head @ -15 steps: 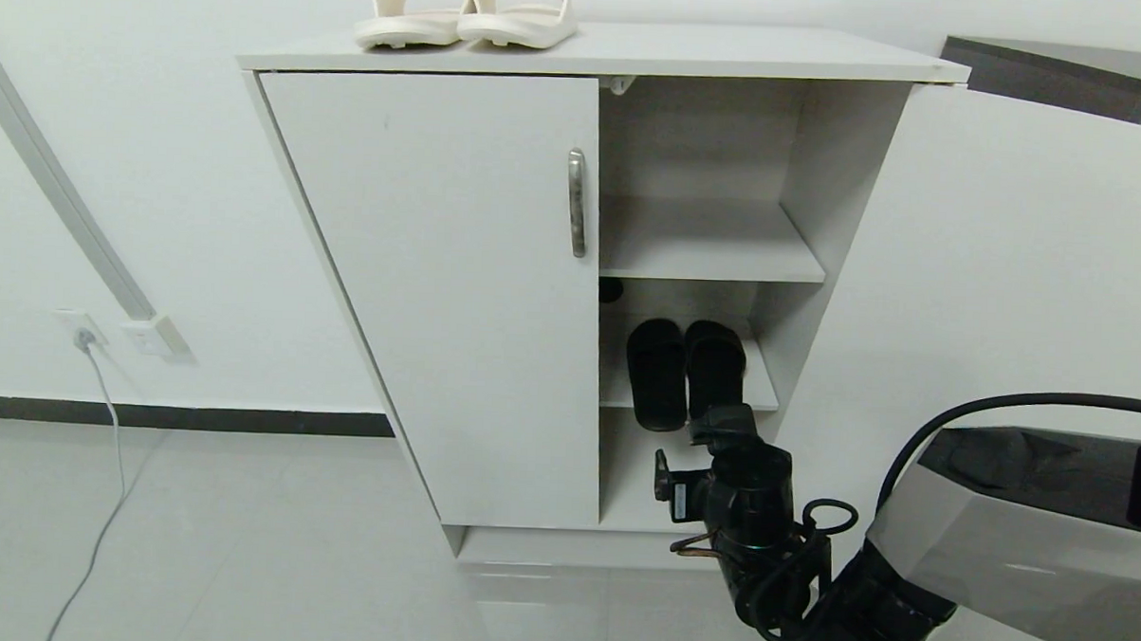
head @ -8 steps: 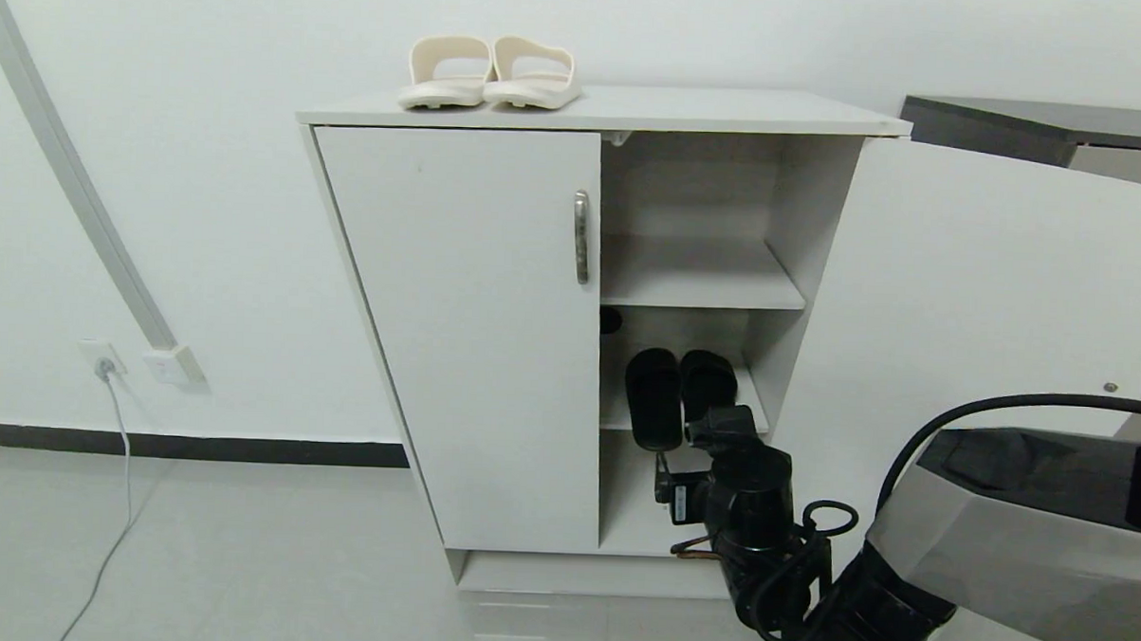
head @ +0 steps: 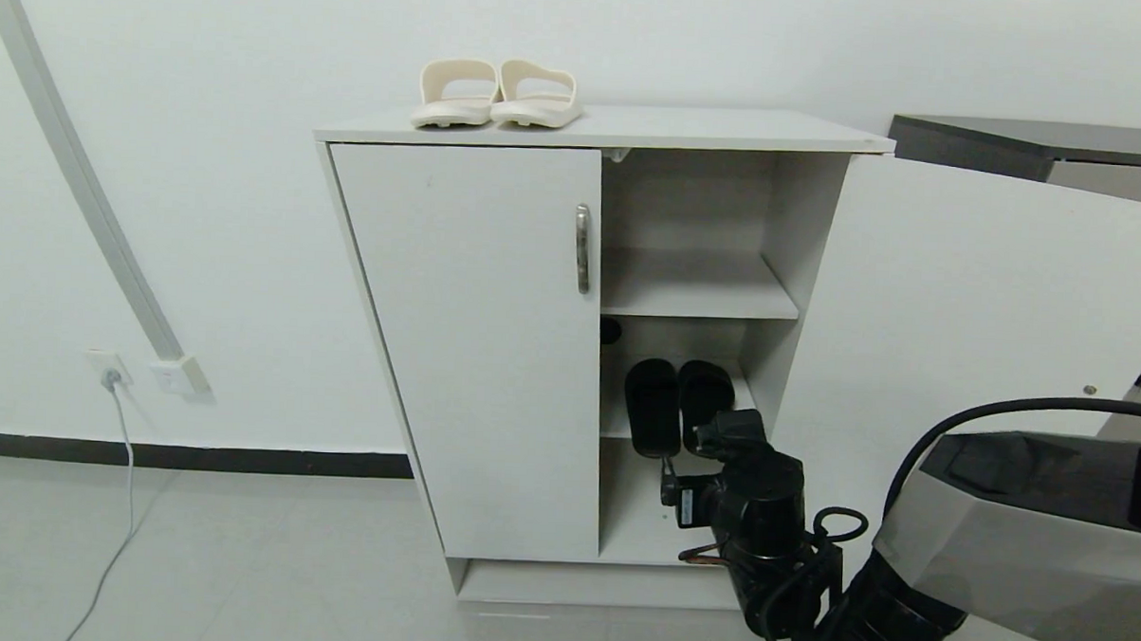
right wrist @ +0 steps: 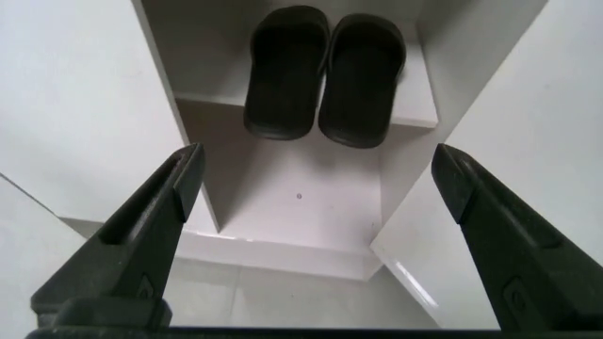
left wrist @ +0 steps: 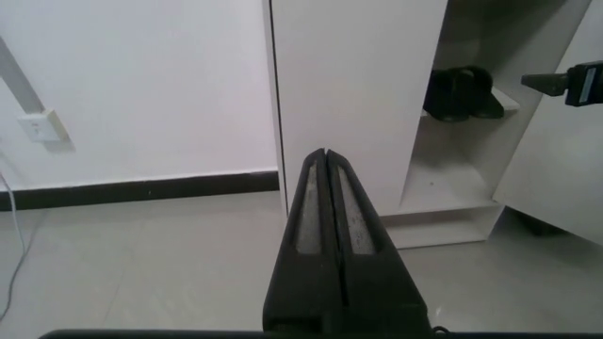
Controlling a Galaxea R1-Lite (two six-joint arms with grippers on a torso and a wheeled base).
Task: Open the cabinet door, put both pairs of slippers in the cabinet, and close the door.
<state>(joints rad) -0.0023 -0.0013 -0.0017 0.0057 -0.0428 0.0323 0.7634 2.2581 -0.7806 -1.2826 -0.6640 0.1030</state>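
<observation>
Cabinet (head: 596, 127): centre of the head frame. Left door (head: 475, 346) shut, metal handle (head: 582, 249) on its inner edge. Right door (head: 960, 315) swung wide open.

Black slippers (head: 677, 405): side by side on the middle shelf (head: 748, 393) of the open compartment, just right of frame centre. Near ends overhang the shelf's front edge.

Beige slippers (head: 498, 95): side by side on the cabinet top, upper centre.

Right gripper (right wrist: 317, 155): lower centre-right of the head frame, before the open compartment and below the black slippers. Fingers spread wide, nothing held.

Left gripper (left wrist: 325, 165): fingers pressed together, nothing between them. It is above the floor (left wrist: 141, 264), facing the shut door.
</observation>
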